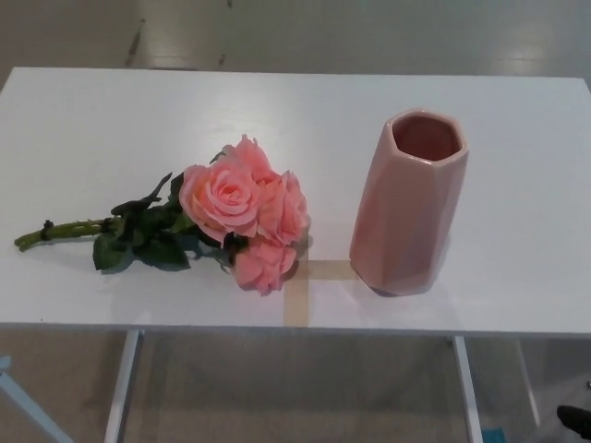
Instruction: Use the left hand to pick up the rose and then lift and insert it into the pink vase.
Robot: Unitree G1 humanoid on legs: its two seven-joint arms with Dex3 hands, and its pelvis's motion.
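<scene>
A bunch of pink roses (242,209) lies flat on the white table (277,111), blooms near the middle, green stem (57,231) and dark leaves pointing left. The pink faceted vase (408,203) stands upright to the right of the blooms, its mouth open and nothing in it. A gap of table separates flowers and vase. Of my hands, only the tip of the right gripper shows in the head view.
Tan tape strips (305,281) form a cross mark on the table between the roses and the vase, near the front edge. White table legs (120,388) and grey floor show below. The dark tip of my right gripper peeks in at the bottom right corner.
</scene>
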